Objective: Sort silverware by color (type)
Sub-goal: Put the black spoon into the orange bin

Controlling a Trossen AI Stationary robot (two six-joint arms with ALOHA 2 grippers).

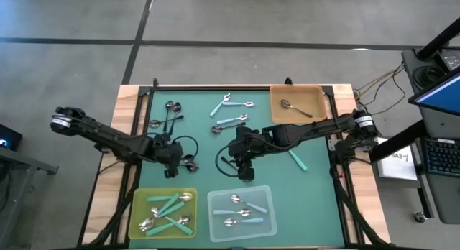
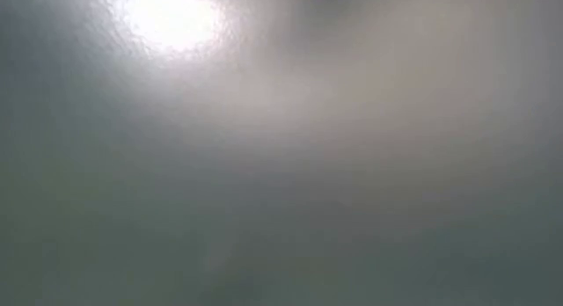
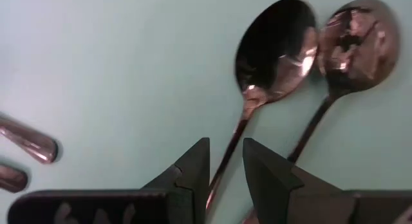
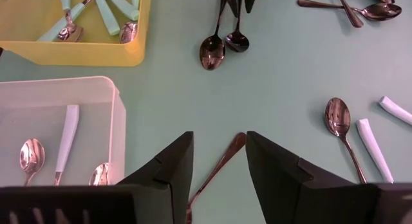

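Note:
My left gripper [image 1: 172,166] is low over two black-handled spoons [image 3: 277,50] that lie side by side on the green mat. It is open, with one spoon's thin handle [image 3: 222,163] running between the fingers; the other handle passes beside one finger. My right gripper [image 1: 244,169] is open near the table's middle, its fingers [image 4: 187,166] high above another dark spoon lying flat. More spoons lie loose toward the far edge [image 1: 228,106], and a teal one [image 1: 298,160] lies right of the right gripper. The low view shows only blur.
A yellow tray [image 1: 138,207] at the near edge holds teal-handled spoons. Beside it, a clear tray [image 1: 267,207] holds light-blue ones. An orange tray [image 1: 316,99] at the far right holds one dark spoon. Both arms reach in over the table, with a gap between them.

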